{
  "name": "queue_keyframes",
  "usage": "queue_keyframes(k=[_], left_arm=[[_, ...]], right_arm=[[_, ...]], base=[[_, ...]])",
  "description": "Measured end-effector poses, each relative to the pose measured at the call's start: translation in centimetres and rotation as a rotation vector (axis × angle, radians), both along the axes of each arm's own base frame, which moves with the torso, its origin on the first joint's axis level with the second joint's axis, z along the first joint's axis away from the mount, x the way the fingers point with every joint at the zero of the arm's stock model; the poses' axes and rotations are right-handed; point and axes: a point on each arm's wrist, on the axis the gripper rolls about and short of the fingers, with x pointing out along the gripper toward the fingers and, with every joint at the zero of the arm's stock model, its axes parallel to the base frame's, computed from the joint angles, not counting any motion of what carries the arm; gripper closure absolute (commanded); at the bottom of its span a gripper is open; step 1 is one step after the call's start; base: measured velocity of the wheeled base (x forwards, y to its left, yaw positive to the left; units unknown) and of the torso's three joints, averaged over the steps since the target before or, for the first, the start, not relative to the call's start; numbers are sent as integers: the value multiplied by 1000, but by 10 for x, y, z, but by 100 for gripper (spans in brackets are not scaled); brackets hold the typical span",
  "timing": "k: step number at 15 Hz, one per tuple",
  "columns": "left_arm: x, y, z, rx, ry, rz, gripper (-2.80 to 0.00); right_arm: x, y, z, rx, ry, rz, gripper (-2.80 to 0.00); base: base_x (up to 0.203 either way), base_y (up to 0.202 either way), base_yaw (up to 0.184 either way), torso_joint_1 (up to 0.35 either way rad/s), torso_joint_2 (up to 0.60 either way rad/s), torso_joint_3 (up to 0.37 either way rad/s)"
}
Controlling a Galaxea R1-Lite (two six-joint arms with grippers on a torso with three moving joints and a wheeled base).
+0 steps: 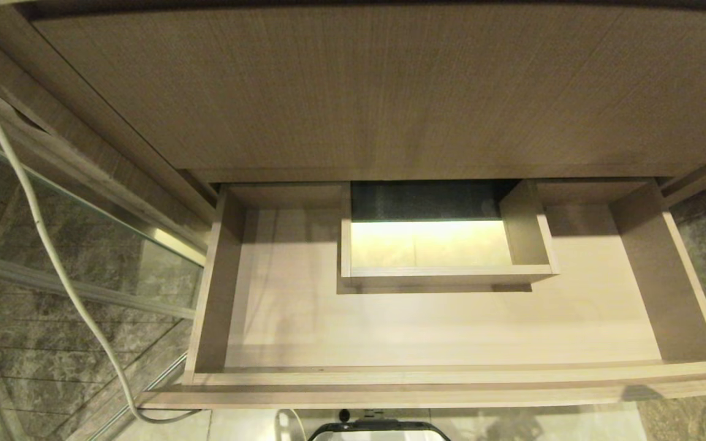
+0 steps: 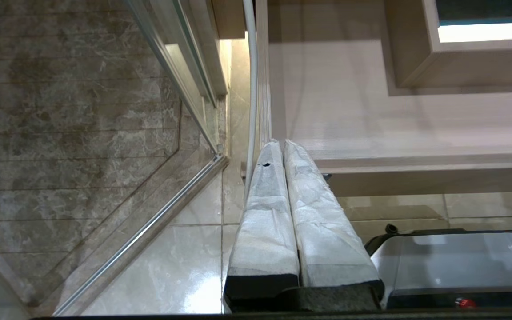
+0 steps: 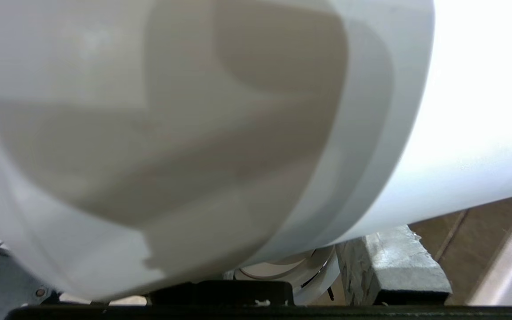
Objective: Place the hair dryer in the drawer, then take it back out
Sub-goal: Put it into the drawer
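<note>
The drawer (image 1: 451, 375) stands pulled out below the wood-grain cabinet front, wide and shallow. Its light floor is bare around a boxed notch (image 1: 445, 272) at the back middle. No hair dryer lies in it. The hair dryer's (image 3: 220, 124) thick white barrel fills the right wrist view, close to the camera. My right gripper (image 3: 282, 271) is shut on it; one padded finger (image 3: 389, 262) shows beside the barrel and the other is hidden. Neither arm shows in the head view. My left gripper (image 2: 282, 144) is shut and empty, parked by the drawer's (image 2: 371, 124) left front corner.
A white cable (image 1: 40, 233) hangs down the left side past a glass shower door (image 1: 83, 245) and loops onto the tiled floor. Dark marble tile flanks the cabinet on both sides. My own base (image 1: 377, 429) sits just before the drawer front.
</note>
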Motion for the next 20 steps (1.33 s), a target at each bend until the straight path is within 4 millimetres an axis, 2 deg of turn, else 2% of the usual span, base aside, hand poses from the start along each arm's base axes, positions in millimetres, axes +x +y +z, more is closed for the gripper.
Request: queue_keyframes(k=[7, 12, 14, 16, 20], left_arm=[[0, 0, 0, 0, 1, 0, 0], [0, 0, 0, 0, 0, 0, 0], [0, 0, 0, 0, -1, 0, 0], [0, 0, 0, 0, -1, 0, 0], [0, 0, 0, 0, -1, 0, 0]], right_arm=[[5, 1, 1, 2, -11, 0, 0], [23, 6, 26, 62, -48, -24, 0], [38, 9, 37, 112, -1, -46, 0], [61, 14, 46, 152, 80, -91, 0], [127, 16, 63, 201, 225, -192, 0]], base=[[0, 0, 0, -217, 453, 232], [0, 0, 0, -30, 71, 40], [0, 0, 0, 0, 0, 0], [0, 0, 0, 0, 0, 0], [0, 0, 0, 0, 0, 0]])
